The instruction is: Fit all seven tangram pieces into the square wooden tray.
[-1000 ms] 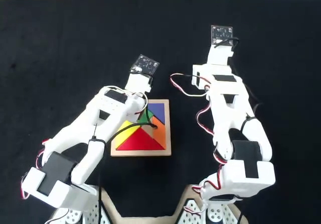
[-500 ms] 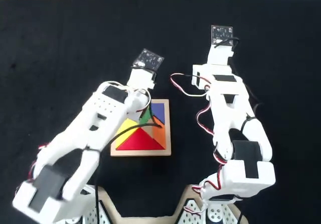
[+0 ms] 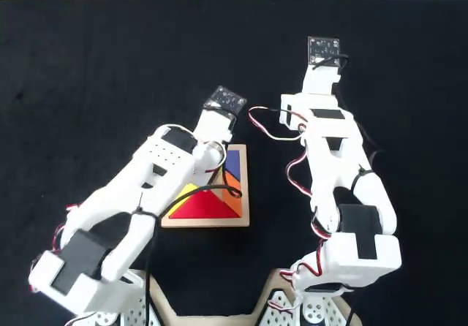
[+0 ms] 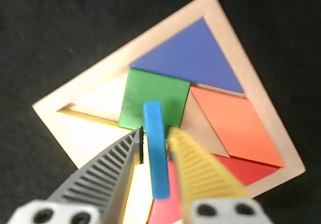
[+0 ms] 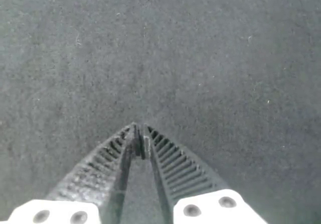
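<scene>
The square wooden tray (image 4: 236, 58) lies below my left gripper (image 4: 153, 133), which is shut on a light blue piece (image 4: 156, 158) held on edge just over the green square (image 4: 150, 86). In the tray also lie a dark blue triangle (image 4: 193, 58), an orange parallelogram (image 4: 235, 128), a red triangle (image 4: 251, 171) and a yellow piece (image 4: 85, 117). From above, the left arm (image 3: 164, 165) covers the tray's (image 3: 205, 224) far left part. My right gripper (image 5: 139, 141) is shut on nothing over bare black cloth.
The right arm (image 3: 329, 143) stands to the right of the tray, a small gap away. Black cloth (image 3: 88, 70) covers the whole table. Pale bare wood shows inside the tray (image 4: 100, 98) beside the green square.
The left arm's wrist has swung to the right and farther over the tray, now hiding the green square from above. The right arm has not moved.
</scene>
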Action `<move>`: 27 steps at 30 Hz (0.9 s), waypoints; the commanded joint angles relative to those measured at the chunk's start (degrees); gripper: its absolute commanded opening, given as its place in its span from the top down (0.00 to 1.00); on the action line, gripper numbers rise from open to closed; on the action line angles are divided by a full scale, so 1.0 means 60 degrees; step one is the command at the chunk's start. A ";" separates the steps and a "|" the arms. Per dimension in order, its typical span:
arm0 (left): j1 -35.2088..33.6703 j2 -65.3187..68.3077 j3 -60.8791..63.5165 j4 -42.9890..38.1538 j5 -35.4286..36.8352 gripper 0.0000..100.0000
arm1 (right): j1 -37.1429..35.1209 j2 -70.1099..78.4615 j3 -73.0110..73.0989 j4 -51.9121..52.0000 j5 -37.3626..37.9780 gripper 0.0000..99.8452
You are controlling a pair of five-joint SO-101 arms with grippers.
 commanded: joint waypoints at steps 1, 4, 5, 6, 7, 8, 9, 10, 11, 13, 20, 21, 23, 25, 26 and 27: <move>0.0066 0.0220 -0.0447 -0.0117 0.0147 0.79 | 0.0015 -0.0110 -0.0535 -0.0147 0.0088 0.99; -0.0007 0.0132 -0.0505 -0.0103 0.0132 0.78 | 0.0015 -0.0110 -0.0535 -0.0147 0.0088 0.99; -0.0022 0.0059 -0.0520 -0.0103 0.0117 0.78 | 0.0015 -0.0110 -0.0535 -0.0147 0.0088 0.99; -0.0022 -0.0059 -0.0505 -0.0103 0.0117 0.79 | 0.0015 -0.0125 -0.0535 -0.0147 0.0088 0.99; -0.0022 -0.0190 -0.0476 -0.0103 0.0088 0.79 | 0.0015 -0.0125 -0.0535 -0.0147 0.0088 0.99; -0.0022 -0.0352 -0.0447 -0.0088 -0.0073 0.79 | 0.0015 -0.0125 -0.0535 -0.0147 0.0088 0.99; -0.0022 -0.0513 -0.0432 -0.0088 -0.0264 0.79 | 0.0015 -0.0125 -0.0535 -0.0147 0.0088 0.99; -0.0051 -0.0689 -0.0418 -0.0073 -0.0425 0.79 | 0.0015 -0.0125 -0.0535 -0.0147 0.0088 0.99; -0.0168 -0.0879 -0.0418 0.0044 -0.0527 0.79 | 0.0015 -0.0125 -0.0535 -0.0147 0.0088 0.99; -0.0418 -0.1304 -0.0520 0.0425 -0.0733 0.79 | 0.0015 -0.0139 -0.0535 -0.0147 0.0088 0.99; -0.1033 -0.2374 0.0447 0.0923 -0.1670 0.79 | -0.0015 -0.0125 -0.0520 -0.0132 0.0088 0.99; -0.1033 -0.2374 0.0725 0.0659 -0.1670 0.79 | -0.0029 -0.0110 -0.0520 -0.0132 0.0088 0.99; -0.1048 -0.2374 0.1223 0.0029 -0.1670 0.79 | -0.0044 -0.0110 -0.0520 -0.0132 0.0088 0.99; -0.1048 -0.2388 0.1516 -0.0352 -0.1670 0.79 | -0.0029 -0.0095 -0.0520 -0.0132 0.0088 0.99; -0.1033 -0.2418 0.1590 -0.0469 -0.1670 0.79 | -0.0029 -0.0095 -0.0520 -0.0132 0.0088 0.99; -0.1033 -0.2388 0.1590 -0.0498 -0.1670 0.79 | -0.0029 -0.0095 -0.0520 -0.0132 0.0088 0.99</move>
